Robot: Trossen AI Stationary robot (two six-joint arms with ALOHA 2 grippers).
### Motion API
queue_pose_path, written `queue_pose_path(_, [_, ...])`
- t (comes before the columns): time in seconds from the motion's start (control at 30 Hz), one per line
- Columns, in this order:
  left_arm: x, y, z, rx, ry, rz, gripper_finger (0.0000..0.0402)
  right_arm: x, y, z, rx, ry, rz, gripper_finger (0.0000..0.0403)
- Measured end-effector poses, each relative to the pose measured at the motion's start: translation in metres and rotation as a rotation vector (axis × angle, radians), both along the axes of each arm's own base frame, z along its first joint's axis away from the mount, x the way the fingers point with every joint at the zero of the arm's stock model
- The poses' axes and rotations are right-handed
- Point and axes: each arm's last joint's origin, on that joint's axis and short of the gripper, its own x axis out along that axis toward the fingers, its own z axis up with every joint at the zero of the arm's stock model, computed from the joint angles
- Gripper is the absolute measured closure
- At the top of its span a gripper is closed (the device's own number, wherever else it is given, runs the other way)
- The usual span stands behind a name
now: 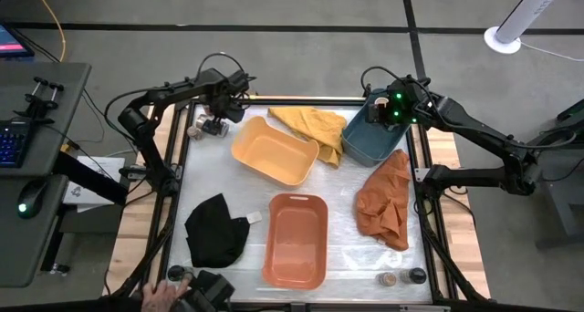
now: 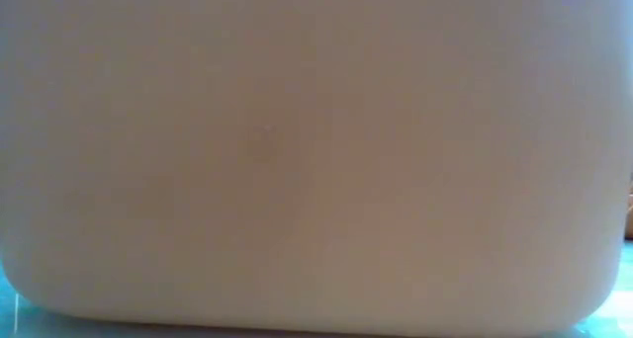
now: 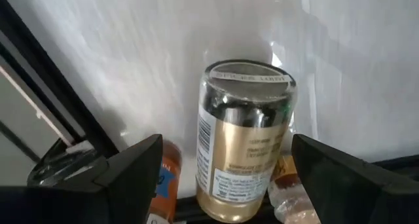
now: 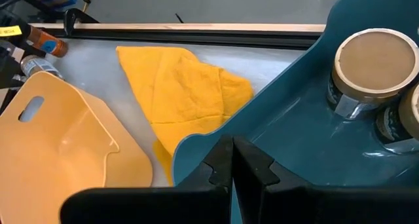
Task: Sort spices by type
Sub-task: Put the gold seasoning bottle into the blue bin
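My left gripper (image 1: 212,125) is open at the table's far left corner. In the left wrist view its fingers (image 3: 131,175) stand on either side of a gold-labelled spice jar (image 3: 242,145) without touching it. An orange jar (image 3: 167,178) and a clear one (image 3: 288,194) lie beside that jar. My right gripper (image 4: 232,165) is shut above the blue tub (image 4: 301,139), at its rim. Two tan-topped jars (image 4: 376,63) stand inside the tub. Two more jars (image 1: 401,277) stand near the table's near right corner.
A yellow tub (image 1: 274,150), an orange tub (image 1: 296,239), a yellow cloth (image 1: 315,128), an orange cloth (image 1: 385,201) and a black cloth (image 1: 215,230) lie between the arms. A person's hand (image 1: 151,292) shows at the near left edge. A pale tub wall (image 2: 316,150) fills the low view.
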Motion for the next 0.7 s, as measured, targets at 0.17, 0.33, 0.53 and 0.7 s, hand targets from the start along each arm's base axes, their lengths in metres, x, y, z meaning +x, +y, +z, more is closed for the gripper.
queue_pose_path(0.17, [-0.002, 0.0, 0.0, -0.021, 0.007, -0.031, 0.0078, 0.0, 0.0, 0.0, 0.002, 0.003, 0.0, 0.0403])
queue_pose_path(0.33, [-0.001, 0.0, -0.007, -0.064, 0.02, -0.032, 0.0078, 0.0, 0.0, 0.0, 0.003, 0.001, -0.002, 0.0403])
queue_pose_path(0.53, [0.002, 0.003, -0.021, -0.09, 0.06, -0.011, 0.0078, 0.0, 0.0, 0.0, 0.005, 0.002, -0.001, 0.0403])
queue_pose_path(0.7, [0.003, 0.005, -0.029, -0.106, 0.079, -0.001, 0.0078, -0.001, 0.001, -0.001, 0.019, 0.013, 0.002, 0.0403])
